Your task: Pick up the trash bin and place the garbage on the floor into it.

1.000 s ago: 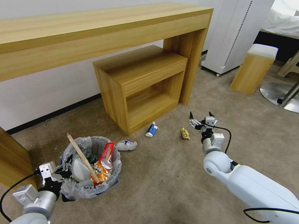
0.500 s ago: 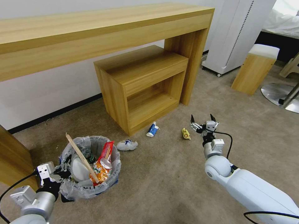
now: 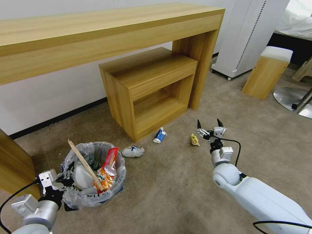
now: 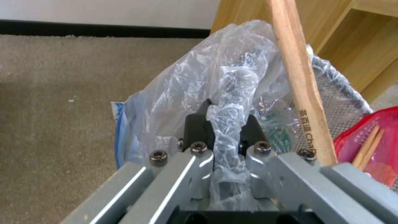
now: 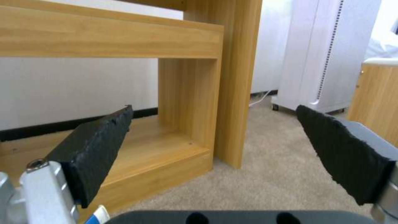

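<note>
Head view had the right end effector [image 3: 210,125] spread wide, the yellow wrapper [image 3: 194,139] just to its left, while the left end effector [image 3: 66,175] pinched the trash bin [image 3: 94,175] bag.

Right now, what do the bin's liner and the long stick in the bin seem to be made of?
The liner looks like thin translucent plastic film: crinkled and glossy, pinched in the left gripper. The stick looks like pale unfinished wood, with faint grain, a matte surface and printed lettering.
</note>
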Tool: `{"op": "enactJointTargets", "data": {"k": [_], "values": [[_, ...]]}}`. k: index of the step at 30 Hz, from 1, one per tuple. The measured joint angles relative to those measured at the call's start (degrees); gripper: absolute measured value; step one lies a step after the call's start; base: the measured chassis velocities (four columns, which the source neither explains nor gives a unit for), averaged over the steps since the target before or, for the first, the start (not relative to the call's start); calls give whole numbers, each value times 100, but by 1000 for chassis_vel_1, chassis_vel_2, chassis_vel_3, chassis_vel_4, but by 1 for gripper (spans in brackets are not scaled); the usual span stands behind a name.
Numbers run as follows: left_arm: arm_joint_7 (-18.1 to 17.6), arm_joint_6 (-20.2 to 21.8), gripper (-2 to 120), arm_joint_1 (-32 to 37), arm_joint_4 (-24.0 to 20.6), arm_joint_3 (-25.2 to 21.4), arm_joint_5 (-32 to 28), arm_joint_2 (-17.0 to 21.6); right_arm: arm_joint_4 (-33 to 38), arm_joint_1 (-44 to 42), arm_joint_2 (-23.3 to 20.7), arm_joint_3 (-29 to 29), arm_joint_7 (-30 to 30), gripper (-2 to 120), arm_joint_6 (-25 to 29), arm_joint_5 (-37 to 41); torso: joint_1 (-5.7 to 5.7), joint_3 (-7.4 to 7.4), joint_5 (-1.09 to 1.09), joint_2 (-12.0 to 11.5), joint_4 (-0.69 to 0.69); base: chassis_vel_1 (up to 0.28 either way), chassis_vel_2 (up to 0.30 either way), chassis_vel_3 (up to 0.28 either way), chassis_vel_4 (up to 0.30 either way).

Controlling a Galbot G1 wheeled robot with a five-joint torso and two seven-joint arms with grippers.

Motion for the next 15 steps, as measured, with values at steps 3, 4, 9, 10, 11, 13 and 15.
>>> {"op": "enactJointTargets", "data": {"k": [3, 4, 9, 10, 11, 13, 15], "values": [[-1, 0, 3, -5, -6, 4, 0, -5, 6, 10, 9, -14, -24, 100, -25, 36, 0, 0, 0, 0, 0, 0, 0, 0, 0], [-1, 0, 3, -5, -6, 4, 0, -5, 6, 10, 9, -14, -24, 100, -25, 36, 0, 0, 0, 0, 0, 0, 0, 0, 0], [2, -2, 3, 5, -25, 5, 0, -9, -4, 91, 14, -77, -35, 100, -37, -7, 0, 0, 0, 0, 0, 0, 0, 0, 0], [3, -4, 3, 10, -29, 5, 1, -13, -3, 104, 17, -84, -34, 100, -38, -27, 0, 0, 0, 0, 0, 0, 0, 0, 0], [3, -4, 3, 10, -29, 5, 1, -13, -3, 104, 17, -84, -34, 100, -38, -27, 0, 0, 0, 0, 0, 0, 0, 0, 0], [9, -11, 3, 19, -41, 5, 2, -15, 14, 120, 23, -103, -27, 100, -39, -36, 0, 0, 0, 0, 1, 0, 0, 0, 0], [11, -12, 3, 24, -46, 4, 2, -15, 27, 120, 23, -113, -27, 100, -39, -37, 0, -1, 0, 0, 0, 0, 0, 0, 0]]}}
